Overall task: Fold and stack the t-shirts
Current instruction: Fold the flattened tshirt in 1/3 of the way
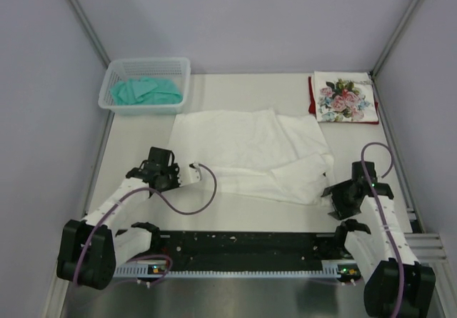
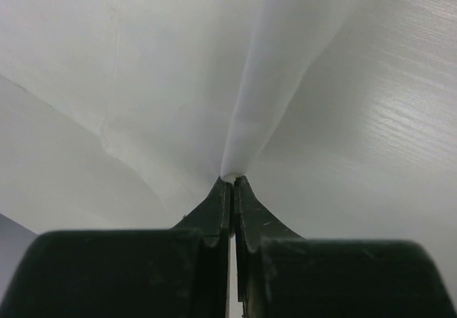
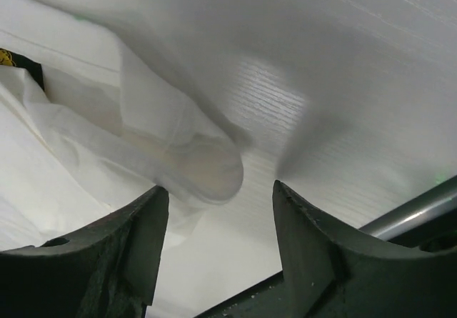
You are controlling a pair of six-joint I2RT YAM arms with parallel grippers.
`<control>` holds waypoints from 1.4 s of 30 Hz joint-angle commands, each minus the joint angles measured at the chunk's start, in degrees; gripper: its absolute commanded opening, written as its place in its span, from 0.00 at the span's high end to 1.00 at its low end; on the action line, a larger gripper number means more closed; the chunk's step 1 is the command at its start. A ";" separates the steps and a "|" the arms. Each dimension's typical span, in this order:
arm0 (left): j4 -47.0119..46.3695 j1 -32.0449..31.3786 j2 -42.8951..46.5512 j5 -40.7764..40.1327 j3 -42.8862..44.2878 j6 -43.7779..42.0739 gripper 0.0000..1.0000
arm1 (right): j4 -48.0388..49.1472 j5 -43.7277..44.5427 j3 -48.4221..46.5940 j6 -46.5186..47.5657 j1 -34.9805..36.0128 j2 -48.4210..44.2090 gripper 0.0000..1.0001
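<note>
A large white t-shirt (image 1: 250, 152) lies spread on the table, plain side up; only a bit of black-and-yellow print shows at a fold. My left gripper (image 1: 191, 173) is shut on a pinch of its near left edge (image 2: 239, 139). My right gripper (image 1: 332, 198) is open at the shirt's near right corner, and a loose fold of white cloth (image 3: 207, 171) hangs just beyond its left finger, not gripped. A folded rose-print shirt (image 1: 345, 96) lies on a dark red one (image 1: 312, 103) at the back right.
A pale mesh basket (image 1: 145, 83) with teal cloth (image 1: 146, 91) stands at the back left. Metal frame posts and grey walls close in both sides. A black rail (image 1: 243, 245) runs along the near edge between the arm bases.
</note>
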State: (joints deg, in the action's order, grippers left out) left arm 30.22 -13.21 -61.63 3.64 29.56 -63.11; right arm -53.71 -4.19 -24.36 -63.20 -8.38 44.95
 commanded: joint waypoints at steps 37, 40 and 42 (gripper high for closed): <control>30.52 0.64 10.83 -17.87 54.11 5.29 1.00 | -13.08 -3.72 -71.08 37.71 1.44 3.38 1.00; 26.32 0.64 9.69 -19.89 53.41 4.14 1.00 | -11.07 -5.65 -74.77 37.54 1.44 8.38 1.00; 22.10 0.64 8.11 -21.21 52.62 3.44 1.00 | -6.96 -6.27 -75.92 36.92 1.44 12.25 1.00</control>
State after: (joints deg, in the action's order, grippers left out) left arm 59.13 -13.23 -50.81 -8.71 82.32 -56.99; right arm -67.75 -11.86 -97.32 -27.53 -7.22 49.58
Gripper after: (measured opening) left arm 0.012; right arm 0.022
